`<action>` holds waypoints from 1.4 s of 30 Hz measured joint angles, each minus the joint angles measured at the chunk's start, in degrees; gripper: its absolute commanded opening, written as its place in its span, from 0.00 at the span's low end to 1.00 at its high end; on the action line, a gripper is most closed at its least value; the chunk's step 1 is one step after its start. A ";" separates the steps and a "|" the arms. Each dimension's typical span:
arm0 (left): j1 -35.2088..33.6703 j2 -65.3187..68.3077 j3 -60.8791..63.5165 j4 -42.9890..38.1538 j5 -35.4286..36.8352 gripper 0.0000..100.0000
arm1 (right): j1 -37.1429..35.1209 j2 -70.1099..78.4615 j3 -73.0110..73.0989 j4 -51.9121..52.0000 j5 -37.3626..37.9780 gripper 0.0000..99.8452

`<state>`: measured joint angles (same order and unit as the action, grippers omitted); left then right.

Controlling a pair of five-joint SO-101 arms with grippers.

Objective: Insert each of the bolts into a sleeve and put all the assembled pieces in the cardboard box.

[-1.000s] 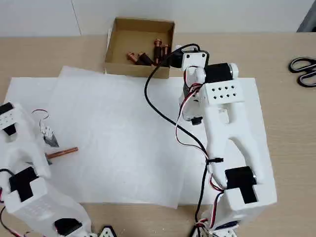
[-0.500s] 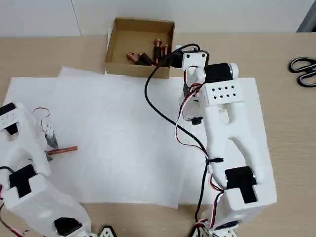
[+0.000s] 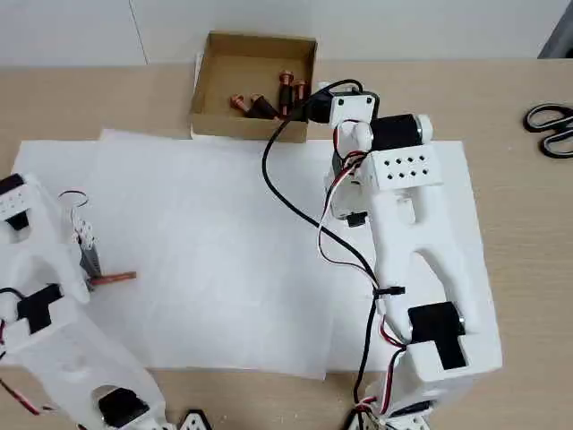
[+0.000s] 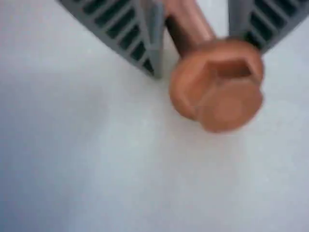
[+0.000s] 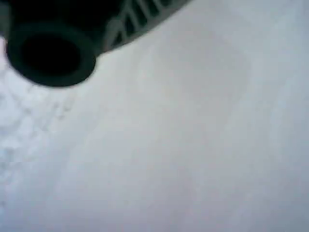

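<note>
a copper-coloured bolt [image 4: 217, 87] is gripped by its shaft in the left claw [image 4: 205, 55]. the claw's ribbed fingers [image 4: 130, 34] are closed in on either side of the shaft, so that the hexagonal head juts out past their tips, just above the white sheet [image 3: 224, 224]. in the high view the bolt is held roughly level, far from the cardboard box [image 3: 246, 125], near the sheet's edge on the left arm's side.

a black sleeve [image 5: 48, 55] is held in the right claw [image 5: 104, 26], closed on it. the sleeve's open end is turned toward the wrist camera, and a ribbed finger [image 5: 140, 17] is set alongside it over the sheet. the right arm [image 3: 403, 206] is stretched toward the box, with its wrist placed just beside the box's near right corner.

inside the box, several copper and black assembled pieces [image 3: 264, 100] are gathered toward its right side. the sheet is spread over the bench [image 3: 501, 90] in front of the box, and its far edge is laid just beside the box's front wall. a pair of scissors [image 3: 551, 125] is left on the bench well to the right of the box.
</note>
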<state>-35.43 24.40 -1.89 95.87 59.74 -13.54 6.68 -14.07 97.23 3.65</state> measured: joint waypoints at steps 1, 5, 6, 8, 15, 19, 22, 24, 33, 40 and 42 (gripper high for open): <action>0.26 0.18 -1.32 1.41 0.00 0.08 | 0.00 0.00 0.00 0.00 0.00 0.00; 1.93 0.53 -3.60 2.90 0.00 0.07 | 0.00 0.00 0.00 0.00 0.00 0.00; 2.11 0.70 -3.60 2.90 0.00 0.06 | 0.00 0.00 0.00 0.00 0.00 0.00; 2.64 0.70 -3.60 2.90 0.00 0.04 | 0.00 0.00 0.00 0.00 0.00 0.00; 2.11 0.70 -3.60 2.90 0.09 0.01 | 0.00 0.00 0.00 0.00 0.00 0.00; 0.18 0.70 -3.96 2.90 0.09 0.01 | 0.00 0.00 0.00 0.00 0.00 0.00; -0.44 0.70 -3.96 2.90 0.09 0.01 | 0.00 0.00 0.00 0.00 0.00 0.00; -0.70 0.70 -3.96 2.90 0.09 0.01 | 0.00 0.00 0.00 0.00 0.00 0.00; -0.70 0.70 -3.96 3.08 0.09 0.01 | 0.00 0.00 0.00 0.00 0.00 0.00; 1.67 0.70 -7.21 3.08 -2.99 0.01 | 0.00 0.00 0.00 0.00 0.00 0.00; 1.76 0.70 -8.18 3.08 -4.48 0.01 | 0.00 0.00 0.00 0.00 0.00 0.00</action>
<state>-33.67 25.10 -10.07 98.95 55.25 -13.54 6.68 -14.07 97.23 3.65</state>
